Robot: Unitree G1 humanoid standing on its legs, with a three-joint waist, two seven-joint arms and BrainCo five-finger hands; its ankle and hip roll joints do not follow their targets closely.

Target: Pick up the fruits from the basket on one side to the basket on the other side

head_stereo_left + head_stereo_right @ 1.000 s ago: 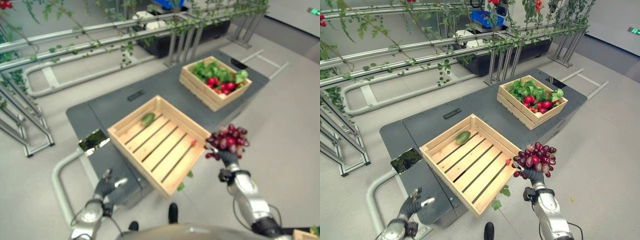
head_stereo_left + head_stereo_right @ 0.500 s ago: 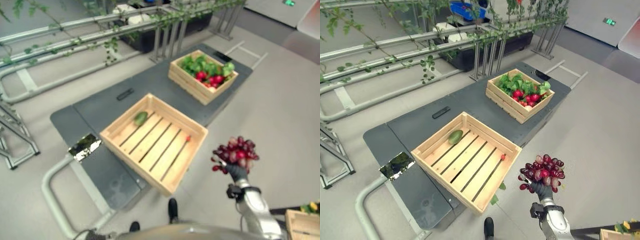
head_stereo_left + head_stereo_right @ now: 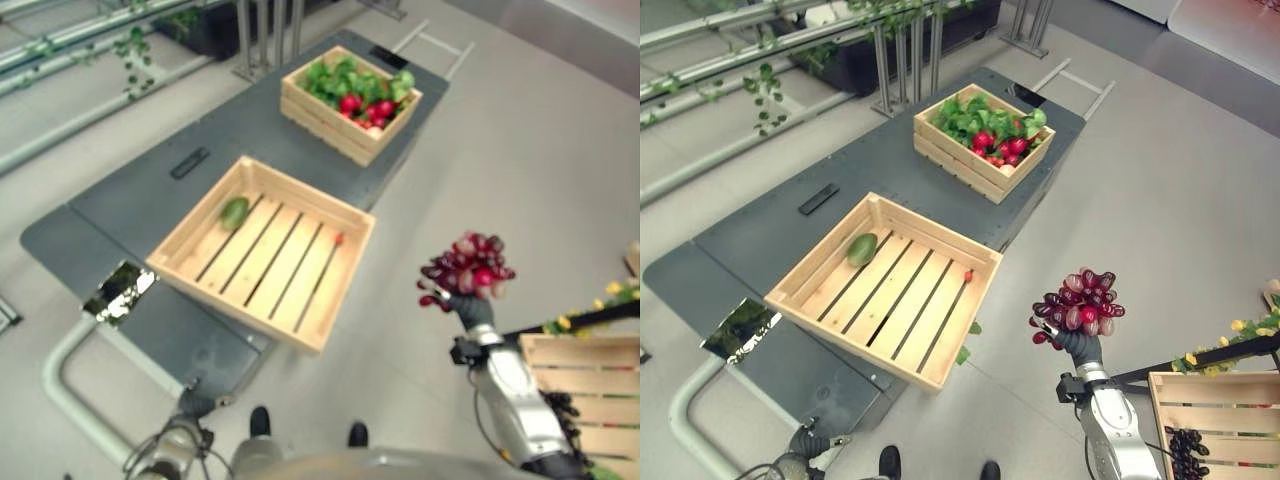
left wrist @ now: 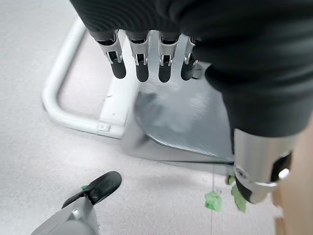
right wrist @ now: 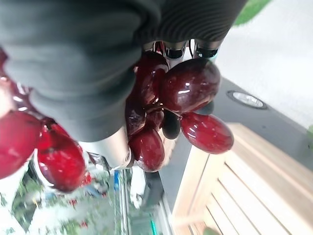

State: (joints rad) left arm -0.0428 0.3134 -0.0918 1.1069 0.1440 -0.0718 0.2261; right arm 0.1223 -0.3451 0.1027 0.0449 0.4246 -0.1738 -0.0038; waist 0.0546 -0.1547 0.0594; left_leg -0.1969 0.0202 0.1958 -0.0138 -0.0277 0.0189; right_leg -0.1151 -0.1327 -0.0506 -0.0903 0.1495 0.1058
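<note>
My right hand (image 3: 1080,347) is shut on a bunch of dark red grapes (image 3: 1078,308) and holds it up over the floor, right of the slatted wooden crate (image 3: 205,218). In the right wrist view the grapes (image 5: 188,85) hang against the hand's fingers. That crate holds a green fruit (image 3: 234,212) and a small red one (image 3: 339,239). A second crate (image 3: 930,150) at the far end is full of leafy greens and red fruit. A third crate (image 3: 1165,405) at the lower right holds dark grapes (image 3: 1185,455). My left hand (image 3: 805,440) hangs low at the bottom left, its fingers (image 4: 142,63) straight and holding nothing.
Both nearer crates stand on a long grey platform (image 3: 120,200) with a white tube bumper (image 3: 60,385) at its near end. A metal railing with vines (image 3: 790,40) runs behind it. Yellow flowers (image 3: 1240,328) lie by the third crate.
The camera has swung to the right, bringing the lower-right crate into sight. My right hand has carried the grapes away from the slatted crate toward that side. My left hand has dropped lower.
</note>
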